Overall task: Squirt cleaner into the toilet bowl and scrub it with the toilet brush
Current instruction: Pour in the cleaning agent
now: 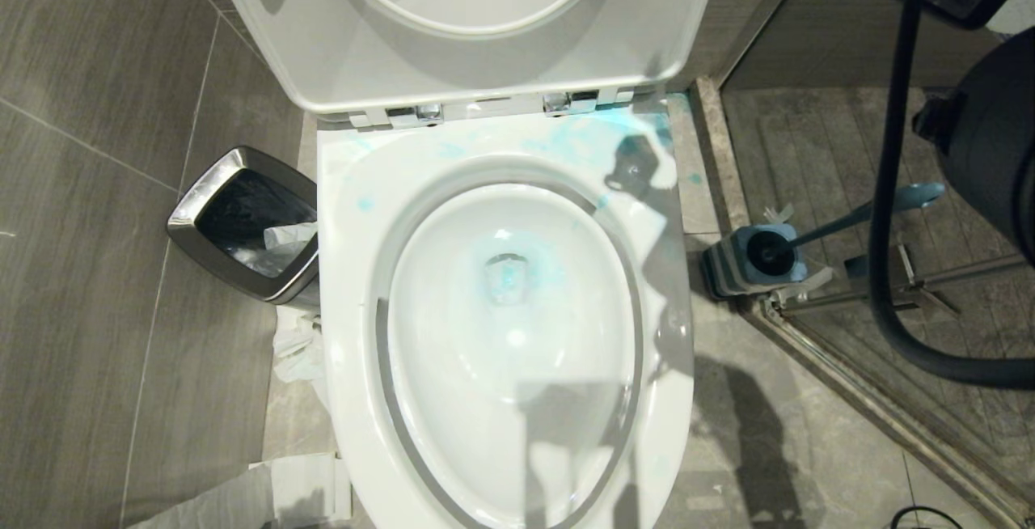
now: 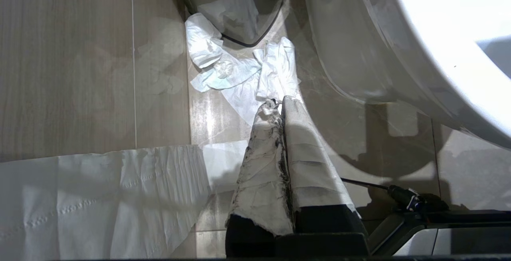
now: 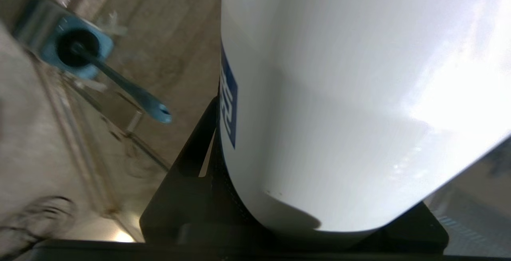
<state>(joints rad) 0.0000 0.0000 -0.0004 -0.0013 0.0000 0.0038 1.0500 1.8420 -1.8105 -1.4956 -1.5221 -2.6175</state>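
We are clamping the white cleaner bottle [image 3: 339, 105] in our right end effector [image 3: 303, 197], off to the right of the toilet bowl [image 1: 509, 311], where blue cleaner is pooling. The toilet brush [image 1: 776, 247] is standing in its holder beside the bowl. Our left end effector [image 2: 281, 133] is hanging pressed together beside the bowl, above tissue [image 2: 239, 73].

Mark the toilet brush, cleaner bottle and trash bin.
toilet brush [image 1: 841, 226]: head view, on its handle.
cleaner bottle [image 3: 339, 105]: right wrist view, on its white side.
trash bin [image 1: 198, 193]: head view, on its steel rim.
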